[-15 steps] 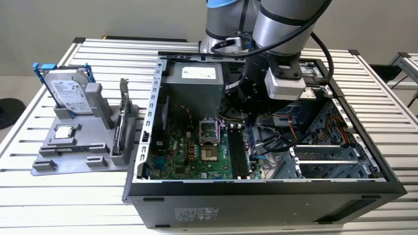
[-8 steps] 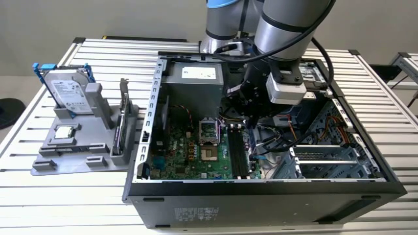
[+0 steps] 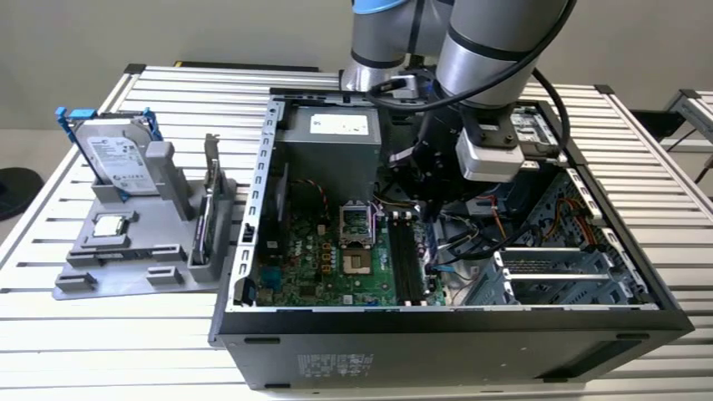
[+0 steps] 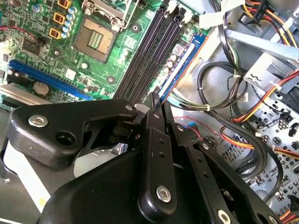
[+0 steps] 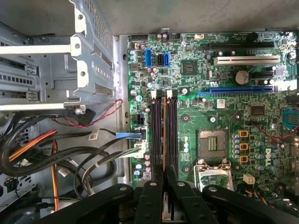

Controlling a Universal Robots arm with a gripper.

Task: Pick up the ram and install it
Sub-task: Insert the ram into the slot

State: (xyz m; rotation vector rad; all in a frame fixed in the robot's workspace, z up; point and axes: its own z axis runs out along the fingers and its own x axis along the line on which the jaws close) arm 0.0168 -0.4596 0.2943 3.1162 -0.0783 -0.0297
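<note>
One ram [image 5: 164, 140] stick sits edge-on, pinched in my closed end effector [image 5: 164, 173], its long axis parallel to the memory slots [image 5: 171, 135] directly beneath.

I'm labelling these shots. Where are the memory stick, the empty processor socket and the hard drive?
memory stick [image 5: 164, 135], first wrist view, its thin top edge above the slots.
processor socket [image 5: 212, 141], first wrist view, its middle.
hard drive [image 3: 116, 157], exterior view, its silver face.
</note>
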